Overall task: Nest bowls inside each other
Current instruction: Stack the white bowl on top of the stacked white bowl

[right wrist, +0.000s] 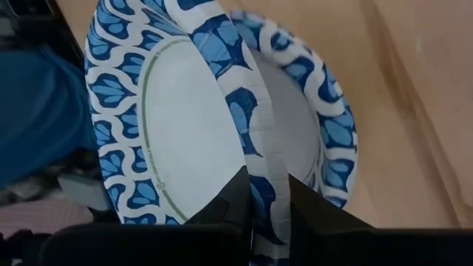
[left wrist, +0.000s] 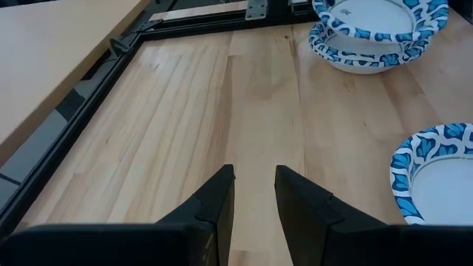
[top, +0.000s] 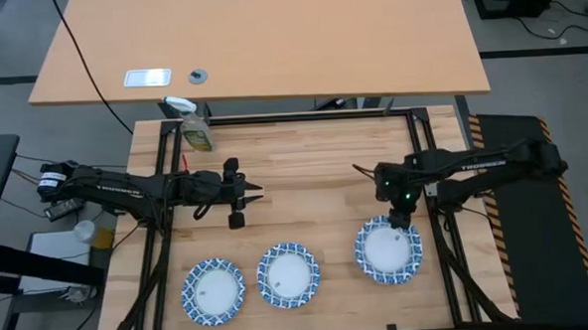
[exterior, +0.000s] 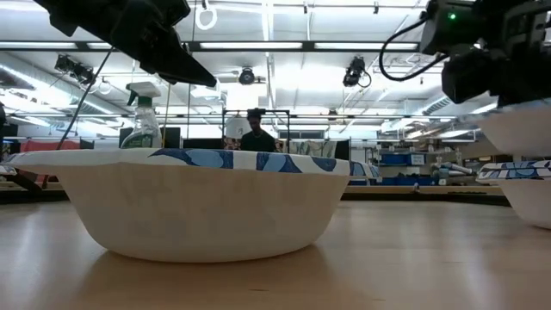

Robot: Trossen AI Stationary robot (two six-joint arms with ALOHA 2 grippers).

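Right gripper lowering a bowl onto the right-hand stack

The right gripper (top: 400, 220) pinches a bowl's (right wrist: 185, 118) rim, holding it tilted just above the stack (top: 387, 250) near the worktop's (top: 304, 174) front right; next, level and release. Left gripper (top: 252, 193) waits mid-worktop, empty, jaws parted. Two bowls (top: 213, 291) (top: 288, 276) remain front-left.
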